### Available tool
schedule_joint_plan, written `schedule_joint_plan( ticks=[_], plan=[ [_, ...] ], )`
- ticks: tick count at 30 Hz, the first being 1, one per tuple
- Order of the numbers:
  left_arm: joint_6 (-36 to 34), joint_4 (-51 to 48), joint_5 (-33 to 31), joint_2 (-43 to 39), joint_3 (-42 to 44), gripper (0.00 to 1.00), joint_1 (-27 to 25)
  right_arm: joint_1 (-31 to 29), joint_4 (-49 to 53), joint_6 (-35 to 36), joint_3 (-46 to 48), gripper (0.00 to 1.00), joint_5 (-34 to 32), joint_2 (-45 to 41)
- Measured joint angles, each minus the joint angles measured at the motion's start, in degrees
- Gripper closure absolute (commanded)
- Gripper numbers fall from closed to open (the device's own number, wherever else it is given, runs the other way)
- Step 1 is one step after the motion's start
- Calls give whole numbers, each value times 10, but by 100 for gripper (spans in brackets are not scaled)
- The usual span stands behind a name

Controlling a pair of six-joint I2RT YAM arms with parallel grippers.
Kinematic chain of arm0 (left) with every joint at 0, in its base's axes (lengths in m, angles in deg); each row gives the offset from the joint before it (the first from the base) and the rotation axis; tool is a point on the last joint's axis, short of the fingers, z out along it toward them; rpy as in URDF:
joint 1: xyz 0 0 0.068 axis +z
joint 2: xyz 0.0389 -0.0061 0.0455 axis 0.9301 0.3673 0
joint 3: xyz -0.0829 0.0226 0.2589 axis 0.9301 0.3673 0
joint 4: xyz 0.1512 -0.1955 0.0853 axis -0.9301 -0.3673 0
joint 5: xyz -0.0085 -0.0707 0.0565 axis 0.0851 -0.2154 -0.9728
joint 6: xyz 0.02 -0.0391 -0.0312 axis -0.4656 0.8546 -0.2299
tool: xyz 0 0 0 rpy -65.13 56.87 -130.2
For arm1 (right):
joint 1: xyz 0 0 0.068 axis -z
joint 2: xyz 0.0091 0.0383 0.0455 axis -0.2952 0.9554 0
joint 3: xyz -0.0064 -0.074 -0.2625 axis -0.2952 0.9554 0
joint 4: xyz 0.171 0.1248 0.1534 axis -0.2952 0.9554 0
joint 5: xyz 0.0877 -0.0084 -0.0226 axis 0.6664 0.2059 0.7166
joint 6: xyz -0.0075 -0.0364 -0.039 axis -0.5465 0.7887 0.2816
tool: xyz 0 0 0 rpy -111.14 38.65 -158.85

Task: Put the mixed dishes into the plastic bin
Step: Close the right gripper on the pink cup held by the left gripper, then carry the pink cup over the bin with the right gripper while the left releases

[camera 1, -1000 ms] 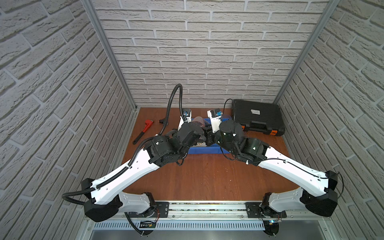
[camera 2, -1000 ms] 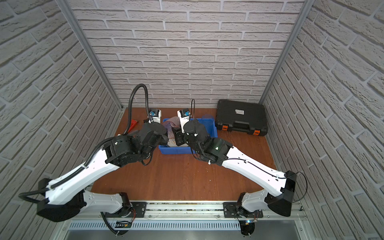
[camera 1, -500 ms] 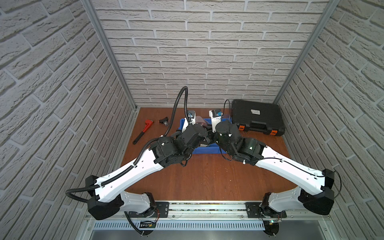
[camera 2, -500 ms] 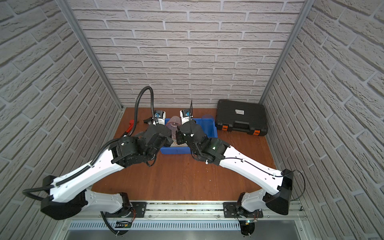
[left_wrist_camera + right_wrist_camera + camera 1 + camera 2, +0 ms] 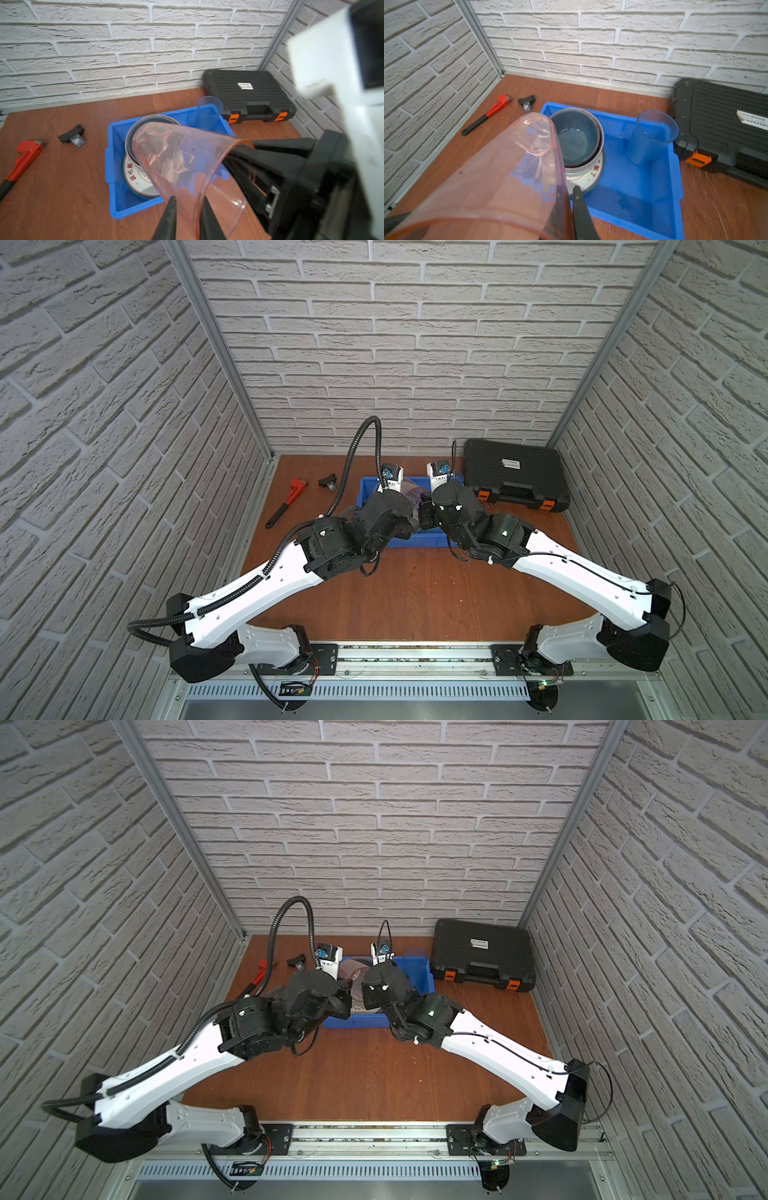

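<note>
The pink tumbler (image 5: 187, 162) hangs tilted above the blue bin (image 5: 113, 158), its rim wall clamped by the right fingers (image 5: 580, 209). The 2 left fingers (image 5: 169, 216) stand slightly apart, straddling that wall.

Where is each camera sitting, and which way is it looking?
Top views: high in front, looking down at the table; left arm, right arm show.
Left wrist: on the left arm, facing the blue bin; left gripper shows.
Right wrist: on the right arm, facing the bin; right gripper shows.
Both wrist views share the pink cup.
</note>
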Motion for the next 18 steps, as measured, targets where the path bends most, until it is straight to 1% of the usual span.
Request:
schedule_joint_plan(
  ticks=[9,14,18],
  plan=[
    [16,14,68,-38,18,64,-1,-5,27,-3,0,94,17,-23],
    [27,9,89,-75,42,56,1,-6,44,-3,0,94,24,-42],
    [30,5,105,-107,62,50,15,5,74,-2,-2,94,26,-53]
  ],
)
